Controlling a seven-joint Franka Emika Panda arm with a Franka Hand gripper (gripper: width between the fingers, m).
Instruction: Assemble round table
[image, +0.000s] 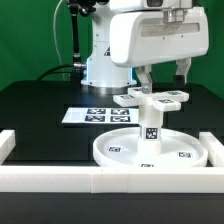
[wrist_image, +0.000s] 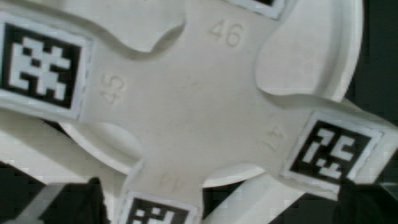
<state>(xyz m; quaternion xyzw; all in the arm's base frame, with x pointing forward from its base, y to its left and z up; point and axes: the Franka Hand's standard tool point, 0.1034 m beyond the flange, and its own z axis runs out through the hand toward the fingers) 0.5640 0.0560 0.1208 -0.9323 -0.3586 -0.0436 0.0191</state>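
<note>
The large round rimmed disc (image: 112, 153) lies flat on the black table at the front. The short post (image: 150, 130) stands upright at its middle, with a tag on its side. The flat base piece (image: 156, 98) sits on top of the post, tags facing up. My gripper (image: 163, 80) hangs just above the base piece with its fingers spread wide on either side; it holds nothing. In the wrist view the base piece (wrist_image: 196, 100) fills the picture, very close, and my fingertips cannot be made out.
The marker board (image: 95, 115) lies flat behind the disc toward the exterior view's left. The long white border rail (image: 100, 180) runs along the table's front edge, with raised ends at both sides. The robot's base (image: 100, 68) stands at the back.
</note>
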